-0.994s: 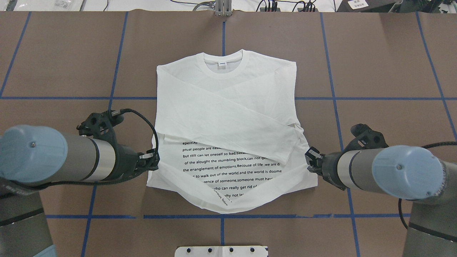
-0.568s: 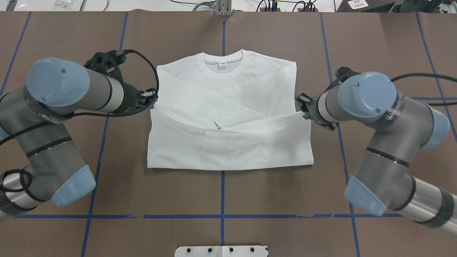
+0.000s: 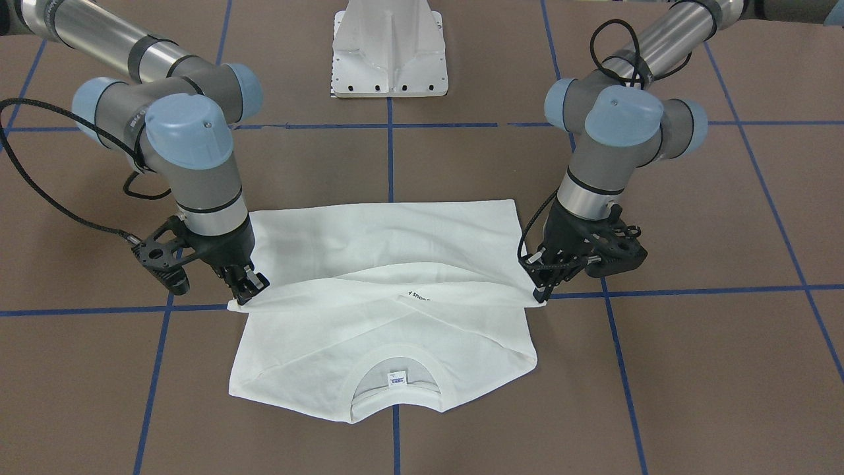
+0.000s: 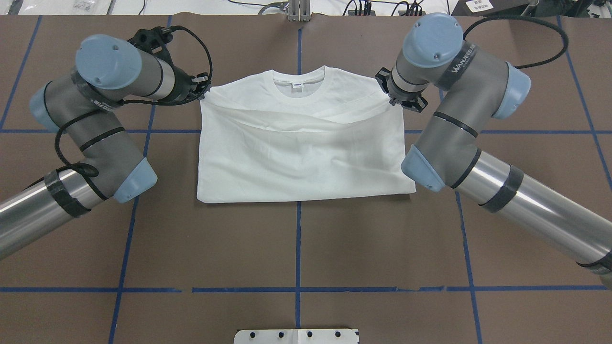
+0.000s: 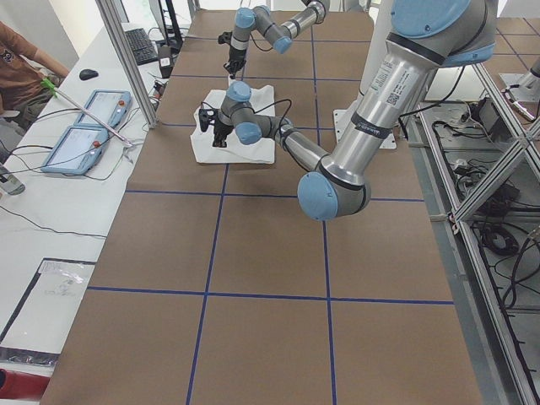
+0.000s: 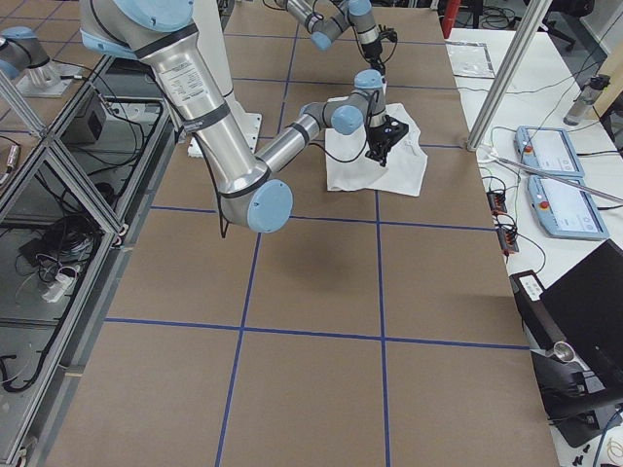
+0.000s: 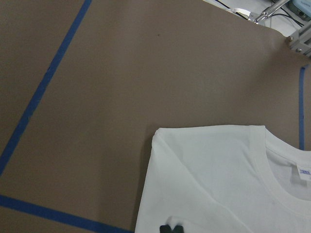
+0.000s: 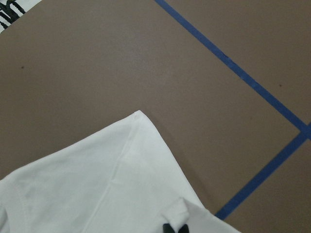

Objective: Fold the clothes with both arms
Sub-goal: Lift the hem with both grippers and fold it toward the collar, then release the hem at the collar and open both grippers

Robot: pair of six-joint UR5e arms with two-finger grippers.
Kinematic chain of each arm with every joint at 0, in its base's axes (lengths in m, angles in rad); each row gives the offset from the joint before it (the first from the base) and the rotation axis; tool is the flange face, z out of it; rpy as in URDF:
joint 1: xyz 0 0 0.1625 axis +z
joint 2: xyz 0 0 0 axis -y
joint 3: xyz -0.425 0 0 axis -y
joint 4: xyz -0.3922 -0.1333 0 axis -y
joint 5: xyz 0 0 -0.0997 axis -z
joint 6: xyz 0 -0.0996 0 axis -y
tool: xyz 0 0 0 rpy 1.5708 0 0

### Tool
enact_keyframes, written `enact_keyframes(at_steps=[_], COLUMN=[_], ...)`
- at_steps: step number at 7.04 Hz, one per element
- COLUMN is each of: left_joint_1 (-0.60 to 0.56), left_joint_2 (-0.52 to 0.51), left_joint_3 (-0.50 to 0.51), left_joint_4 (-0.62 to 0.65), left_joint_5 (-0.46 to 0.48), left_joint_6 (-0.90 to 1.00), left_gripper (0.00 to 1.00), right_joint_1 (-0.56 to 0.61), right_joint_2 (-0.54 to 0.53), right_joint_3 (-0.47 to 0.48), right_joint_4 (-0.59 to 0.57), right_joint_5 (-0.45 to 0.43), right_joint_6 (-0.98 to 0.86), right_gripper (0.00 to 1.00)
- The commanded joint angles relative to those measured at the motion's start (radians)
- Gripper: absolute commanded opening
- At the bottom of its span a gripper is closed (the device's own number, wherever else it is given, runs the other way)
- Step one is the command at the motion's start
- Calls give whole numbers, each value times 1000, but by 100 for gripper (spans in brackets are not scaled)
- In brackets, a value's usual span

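The white shirt (image 4: 306, 157) lies on the brown table (image 4: 296, 248), collar (image 4: 299, 76) at the far side. Its lower half is doubled over, plain reverse up, and only a sliver of black print (image 3: 415, 295) shows. My left gripper (image 4: 203, 91) is shut on the hem's left corner, just short of the shoulder. My right gripper (image 4: 389, 96) is shut on the hem's right corner. The front-facing view has the left gripper (image 3: 537, 290) on its right and the right gripper (image 3: 247, 293) on its left, both low over the cloth. Each wrist view shows the shirt (image 7: 218, 184) (image 8: 107, 184) below.
The white pedestal base (image 3: 389, 53) stands at the robot's side of the table. Blue tape lines (image 4: 297, 248) cross the brown cover. Past the far edge are cables and a bracket (image 4: 299, 12). A side table with tablets (image 5: 84, 126) and a seated person (image 5: 21, 67) lies beyond.
Both grippers have carried the hem from the near edge up toward the collar. The lower half now covers the printed text and the crossed sleeves.
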Motion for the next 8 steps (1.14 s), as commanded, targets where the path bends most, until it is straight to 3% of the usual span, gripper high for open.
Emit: enact_keyframes(at_steps=[1, 5, 7, 8], left_joint_1=[-17, -34, -33, -33], left_joint_2=[-52, -118, -131, -129], left_joint_3=[159, 275, 281, 283], left_joint_4=[-128, -169, -172, -172], left_joint_5=[4, 24, 24, 24], left_joint_6=[2, 7, 7, 7], left_gripper=[0, 0, 0, 18], right_joint_1=[43, 63, 60, 60], right_joint_2=[59, 111, 124, 125], right_joint_3=[-178, -291, -306, -306], right_joint_4=[134, 142, 142, 142], right_joint_5=[2, 17, 20, 20], right_joint_6=[-23, -57, -57, -57], right_gripper=[0, 0, 0, 32])
